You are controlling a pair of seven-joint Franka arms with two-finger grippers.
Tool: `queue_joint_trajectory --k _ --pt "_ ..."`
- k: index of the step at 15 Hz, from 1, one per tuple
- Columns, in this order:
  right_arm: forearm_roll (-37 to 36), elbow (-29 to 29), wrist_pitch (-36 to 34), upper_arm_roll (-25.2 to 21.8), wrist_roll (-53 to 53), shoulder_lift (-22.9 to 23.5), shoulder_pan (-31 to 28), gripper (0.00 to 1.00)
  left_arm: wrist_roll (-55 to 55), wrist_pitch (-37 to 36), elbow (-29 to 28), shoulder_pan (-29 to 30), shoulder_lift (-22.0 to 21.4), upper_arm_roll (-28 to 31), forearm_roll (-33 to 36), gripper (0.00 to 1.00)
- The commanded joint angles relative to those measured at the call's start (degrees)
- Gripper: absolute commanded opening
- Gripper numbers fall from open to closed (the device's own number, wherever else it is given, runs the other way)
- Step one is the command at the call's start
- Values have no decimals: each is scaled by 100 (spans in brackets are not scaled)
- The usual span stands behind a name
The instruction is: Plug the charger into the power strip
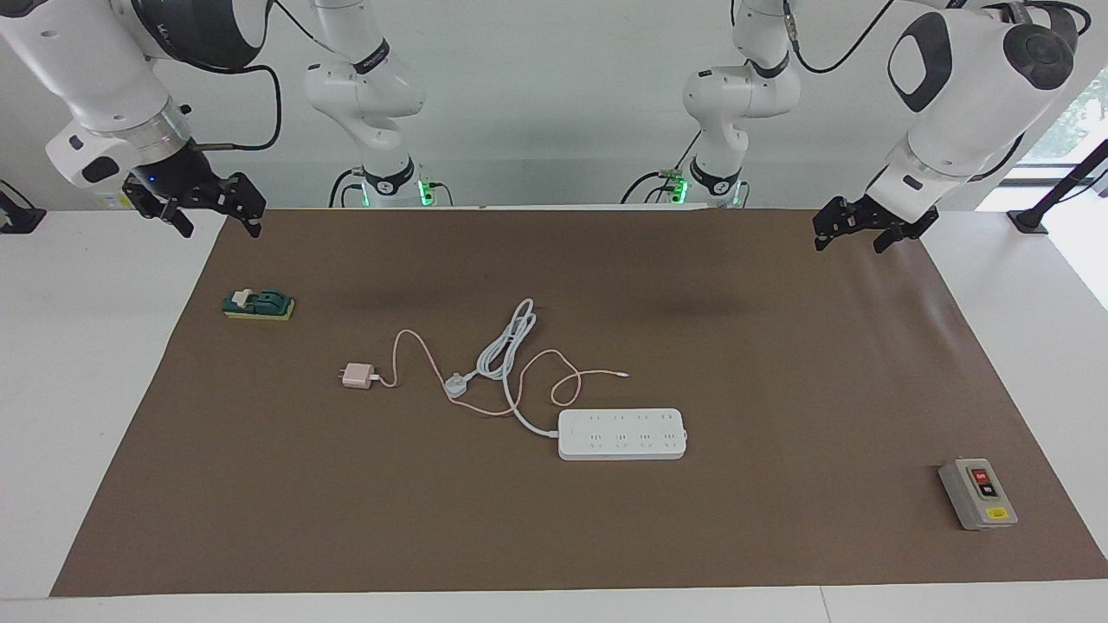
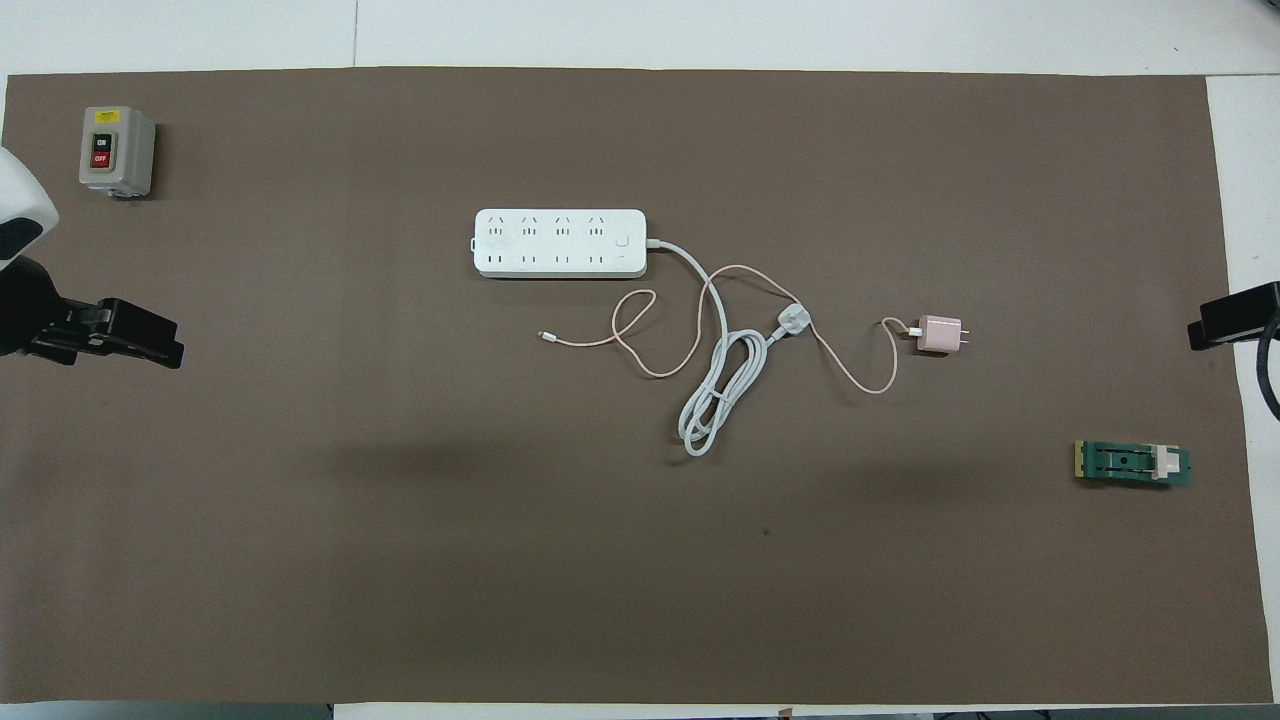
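Note:
The pale pink charger [image 1: 356,375] lies on the brown mat toward the right arm's end, prongs pointing away from the strip; it also shows in the overhead view [image 2: 940,334]. Its thin pink cable [image 1: 567,381] loops toward the power strip. The white power strip [image 1: 622,433] lies flat mid-table, sockets up, farther from the robots than the charger; it also shows in the overhead view [image 2: 560,243]. My right gripper [image 1: 218,227] hangs open and empty over the mat's edge at its own end. My left gripper [image 1: 851,245] hangs open and empty over the mat's edge at its end.
The strip's thick white cord [image 1: 506,346] is coiled between charger and strip, ending in a white three-pin plug [image 1: 455,386] lying across the pink cable. A grey switch box [image 1: 978,493] sits at the left arm's end. A green block [image 1: 258,305] lies near the right gripper.

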Motion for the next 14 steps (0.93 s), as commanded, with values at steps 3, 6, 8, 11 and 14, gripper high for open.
queue_joint_trajectory --k 3,6,8,11,14 --pt "-64 -186 74 53 -85 -166 -51 100 100 -142 75 75 -26 -26 -75 100" --pt "-64 -195 -48 53 -137 -166 -69 100 100 -142 75 83 -26 -26 -75 100" --pt "-55 -203 39 53 -77 -166 -104 100 100 -142 75 75 -26 -35 -75 100" --pt "-55 -317 338 53 255 -183 -78 100 100 -142 66 75 -26 -26 -75 100" --pt "-55 -458 688 53 1458 -192 -43 100 100 -142 75 75 -26 -35 -75 100"
